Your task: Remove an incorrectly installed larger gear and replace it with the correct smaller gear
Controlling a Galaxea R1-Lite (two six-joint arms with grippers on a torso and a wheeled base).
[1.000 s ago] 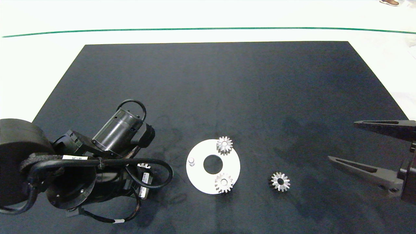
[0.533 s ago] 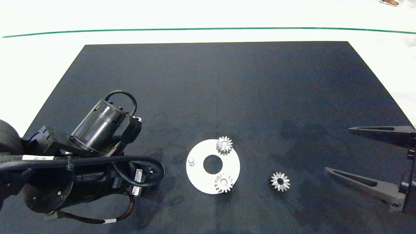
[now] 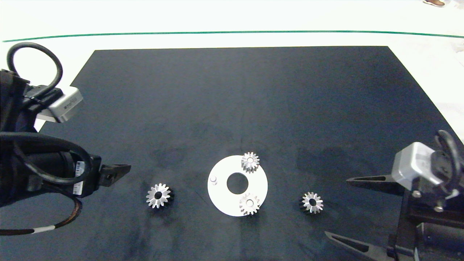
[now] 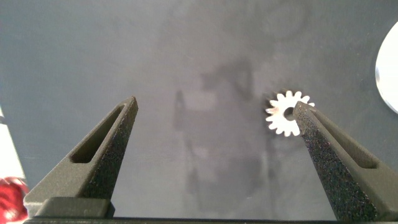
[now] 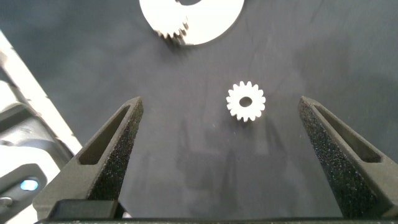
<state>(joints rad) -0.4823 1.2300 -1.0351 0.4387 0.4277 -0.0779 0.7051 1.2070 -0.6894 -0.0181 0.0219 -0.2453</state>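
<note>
While lying flat on the black mat (image 3: 232, 90), well left of the white disc (image 3: 222, 203), sits the larger gear (image 3: 158, 195) — off its peg, free of any grip. Just left of it hangs the left gripper (image 4: 214, 134), spread wide, only one fingertip (image 3: 115, 169) clear of the arm's bulk from above. Right of the disc rests the smaller gear (image 3: 312, 202), loose, framed between the widely parted fingers of the right gripper (image 5: 221, 127) — lower finger cut by the frame edge. On the disc: two gears (image 3: 250, 161) and one bare peg (image 3: 213, 179).
</note>
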